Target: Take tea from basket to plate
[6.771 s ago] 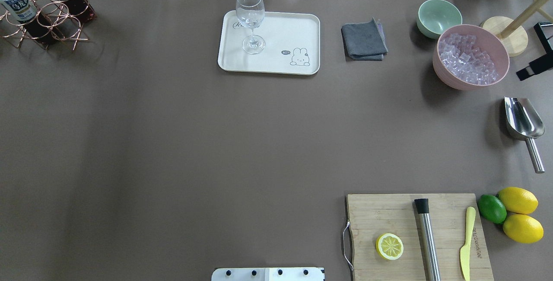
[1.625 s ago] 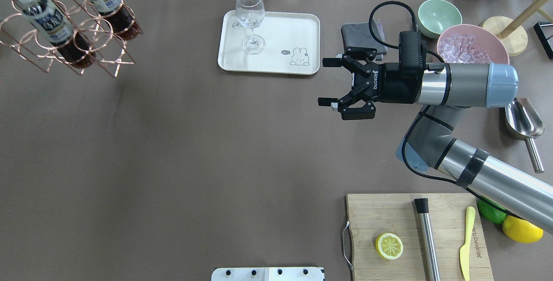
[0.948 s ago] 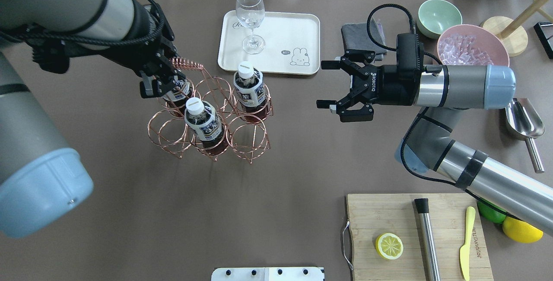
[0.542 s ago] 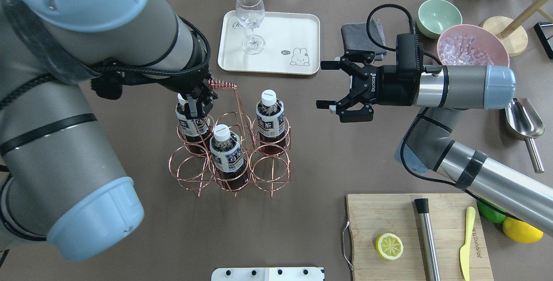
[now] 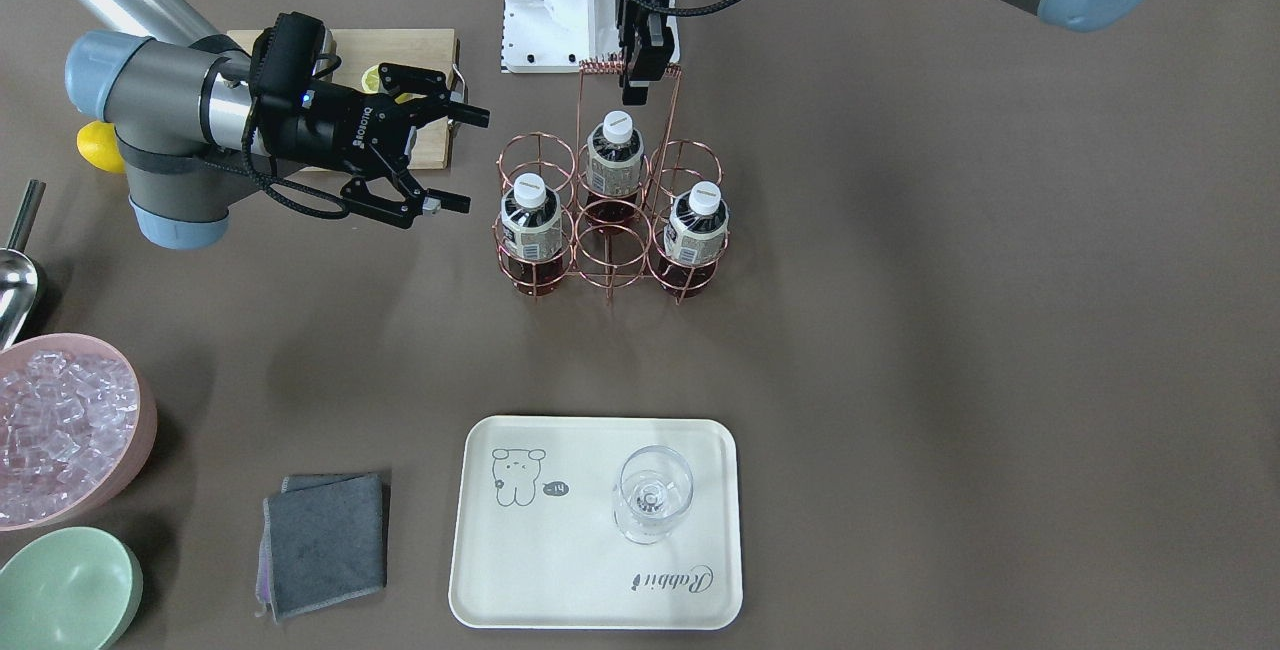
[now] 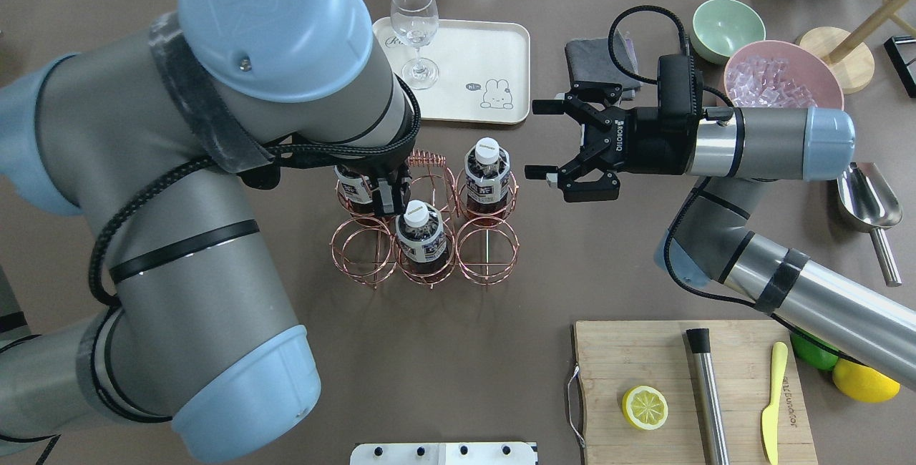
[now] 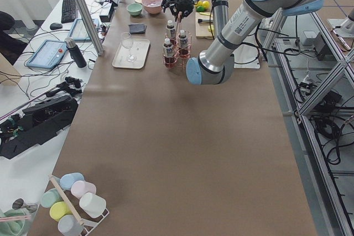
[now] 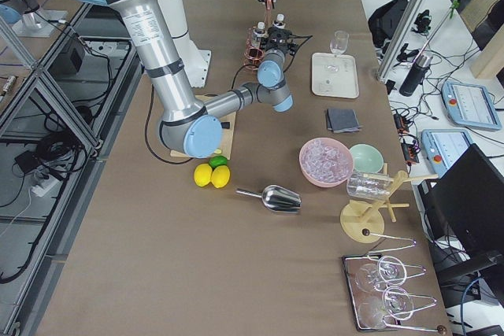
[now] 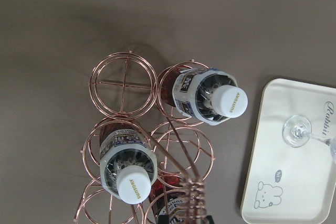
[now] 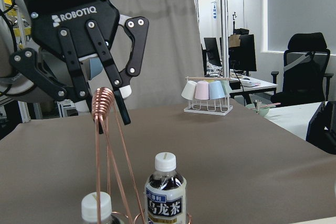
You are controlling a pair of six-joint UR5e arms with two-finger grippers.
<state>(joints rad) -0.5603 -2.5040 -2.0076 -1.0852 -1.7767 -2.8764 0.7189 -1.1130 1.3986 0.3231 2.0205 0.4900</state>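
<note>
Overhead exterior puts the cutting board (image 6: 644, 365) and its lemon half (image 6: 645, 408) nearest the robot, and neither has a part in this job.

Farther out, mid-table, is the basket (image 5: 611, 248). The left gripper (image 10: 112, 123) has its fingers pinched on the coiled handle at the top. I cannot tell whether the basket's feet rest on the table (image 6: 465, 365) or hang just above it.

Three bottles are upright in its rings:
- A second bottle (image 6: 422, 236) is in the near middle ring.
- A third bottle (image 6: 354, 189) is in the far row, partly hidden under the left arm.
- The tea (image 6: 486, 179) is in the far ring on the right gripper's side.

The right gripper (image 6: 531, 139) hovers just beside that ring. Its jaws are spread wide, holding nothing and touching neither cap nor wire.

Farthest out lies the plate (image 6: 458, 57), just beyond the basket. It carries only the stemmed glass (image 6: 415, 28) at its far left corner.

By my reading the task is at an early stage, since every bottle sits in the rack and none is on the plate. The right gripper has yet to close on the tea and lift it clear of its ring. It must then carry the tea to the bare part of the plate, set it upright away from the glass, and let go.
</note>
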